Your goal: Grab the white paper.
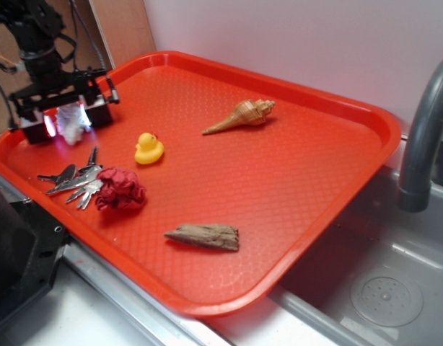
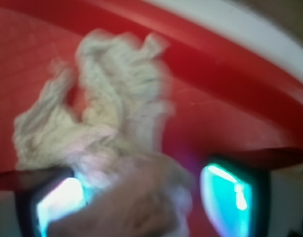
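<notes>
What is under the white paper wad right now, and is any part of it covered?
The white paper sits between the gripper fingers over the bare red tray. It rests on the tray. The fingers leave its sides in view, and in the wrist view its lower part is blurred.

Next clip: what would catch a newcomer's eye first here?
The big orange-red plastic tray fills the scene. At its far left corner the black hand straddles the crumpled white paper wad. Mid-tray sit a small yellow rubber duck and a tan spiral seashell.

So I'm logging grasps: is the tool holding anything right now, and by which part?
The white paper sits between the tool's fingers by its lower part; they are open and do not grip it.
</notes>
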{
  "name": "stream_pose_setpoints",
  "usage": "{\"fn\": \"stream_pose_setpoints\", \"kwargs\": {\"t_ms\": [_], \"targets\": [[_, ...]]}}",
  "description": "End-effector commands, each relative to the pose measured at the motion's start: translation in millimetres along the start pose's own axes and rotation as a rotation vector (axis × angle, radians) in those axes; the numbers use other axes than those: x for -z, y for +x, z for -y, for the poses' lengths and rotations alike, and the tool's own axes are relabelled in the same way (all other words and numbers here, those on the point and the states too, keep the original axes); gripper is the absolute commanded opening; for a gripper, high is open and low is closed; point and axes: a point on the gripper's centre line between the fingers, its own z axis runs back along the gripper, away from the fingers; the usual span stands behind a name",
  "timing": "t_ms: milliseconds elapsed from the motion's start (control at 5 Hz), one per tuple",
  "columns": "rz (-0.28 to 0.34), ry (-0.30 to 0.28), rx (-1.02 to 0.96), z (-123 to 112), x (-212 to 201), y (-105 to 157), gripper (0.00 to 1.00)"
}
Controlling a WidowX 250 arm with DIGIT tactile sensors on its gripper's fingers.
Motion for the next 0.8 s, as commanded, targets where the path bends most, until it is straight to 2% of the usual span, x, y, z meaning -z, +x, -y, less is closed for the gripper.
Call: {"fn": "stream_pose_setpoints", "kwargs": {"t_ms": [0,200,400,600], "targets": [[-0.052,0.084,-0.029,-9.2,8.8,-27.2,0.0],[-0.057,0.097,0.002,-10.8,-5.1,-23.5,0.0],[-0.038,0.108,0.112,-11.2,-28.8,-21.9,0.0],[-0.015,0.05,0.25,0.6,-66.7,-42.9,0.0]]}}
